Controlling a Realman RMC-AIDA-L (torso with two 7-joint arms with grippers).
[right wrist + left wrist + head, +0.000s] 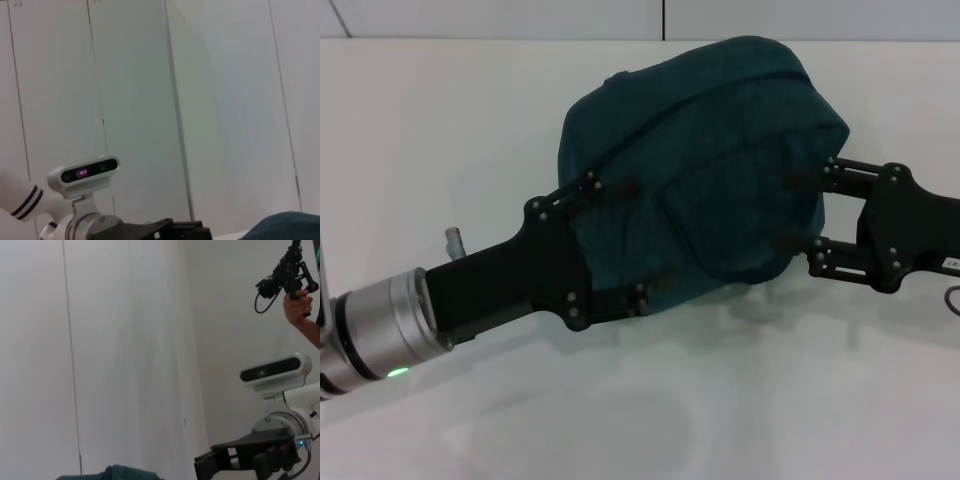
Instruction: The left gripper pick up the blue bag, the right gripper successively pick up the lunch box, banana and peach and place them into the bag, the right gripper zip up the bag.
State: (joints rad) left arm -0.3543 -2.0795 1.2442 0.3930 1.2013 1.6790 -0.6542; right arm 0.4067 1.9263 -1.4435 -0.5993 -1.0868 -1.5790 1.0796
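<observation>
The blue bag [710, 160] lies bulging and closed on the white table [440, 130], in the middle of the head view. My left gripper [652, 230] reaches in from the left, open, with its fingers spread over the bag's left side. From the right, my right gripper [784, 212] is also open, its fingertips resting against the bag's right side. A strip of the bag [112, 474] shows at the edge of the left wrist view, and a corner of the bag [285, 227] in the right wrist view. The lunch box, banana and peach are out of view.
A small grey connector sticks out from my left arm. In the left wrist view a person's hand [297, 302] holds a black device above my right wrist camera. White wall panels stand behind the table.
</observation>
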